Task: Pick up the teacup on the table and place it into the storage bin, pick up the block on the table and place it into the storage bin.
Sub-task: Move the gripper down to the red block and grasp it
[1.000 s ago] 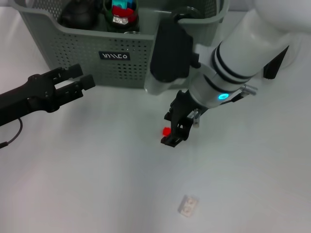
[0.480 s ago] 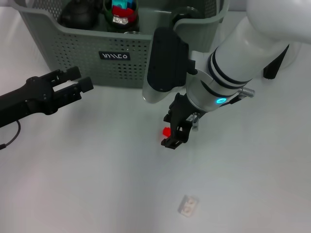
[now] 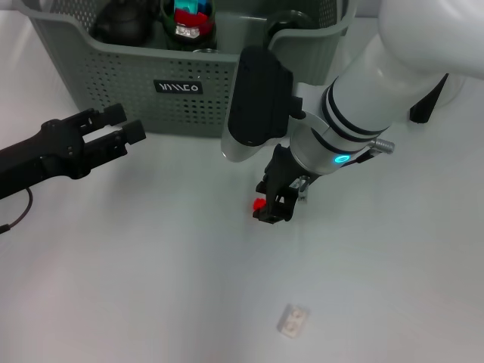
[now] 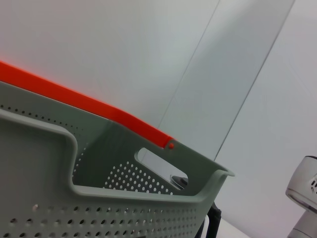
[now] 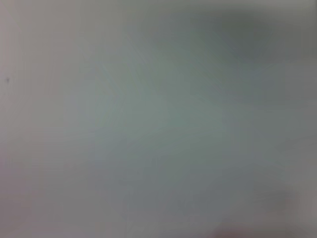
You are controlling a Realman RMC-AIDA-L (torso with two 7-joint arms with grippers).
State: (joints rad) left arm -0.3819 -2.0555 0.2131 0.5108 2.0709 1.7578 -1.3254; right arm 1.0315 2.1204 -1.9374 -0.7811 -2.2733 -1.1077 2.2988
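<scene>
Right now the red block (image 3: 259, 203) lies on the white table (image 3: 151, 287), partly hidden by the right gripper (image 3: 274, 209), whose fingers reach down around it. Whether they have closed on it I cannot tell; the right wrist view shows nothing useful. A good grasp would probably need the block centred between the fingers before lifting, then a high carry over the near wall of the storage bin (image 3: 113, 76), which stands just behind. The left gripper (image 3: 121, 130) hovers idle near the bin's front, fingers slightly parted.
</scene>
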